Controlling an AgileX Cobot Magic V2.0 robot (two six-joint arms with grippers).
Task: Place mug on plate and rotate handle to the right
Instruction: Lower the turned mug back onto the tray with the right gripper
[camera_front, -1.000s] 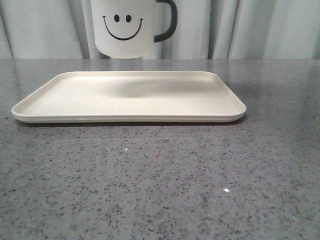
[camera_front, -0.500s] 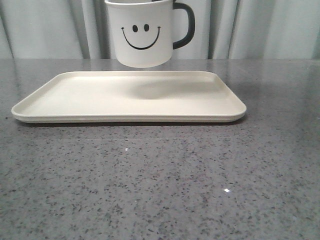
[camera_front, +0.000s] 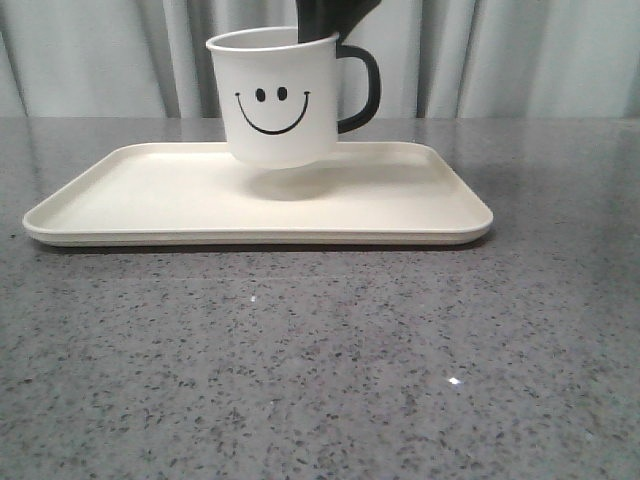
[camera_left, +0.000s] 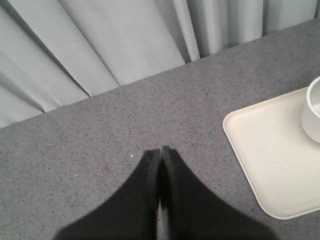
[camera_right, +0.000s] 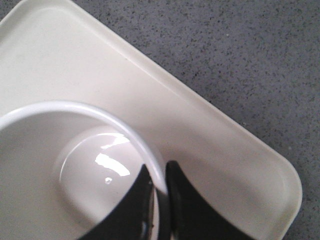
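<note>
Between the right gripper's (camera_right: 159, 192) fingers sits the mug's (camera_front: 277, 95) rim, one finger inside, one outside, clamped. From the front the mug seems to hang just above the plate (camera_front: 130, 205), handle (camera_front: 362, 88) pointing right. Only the left wrist view shows the left gripper (camera_left: 160, 156), fingers pressed together, empty, over the table (camera_left: 115, 135) beside the plate.
</note>
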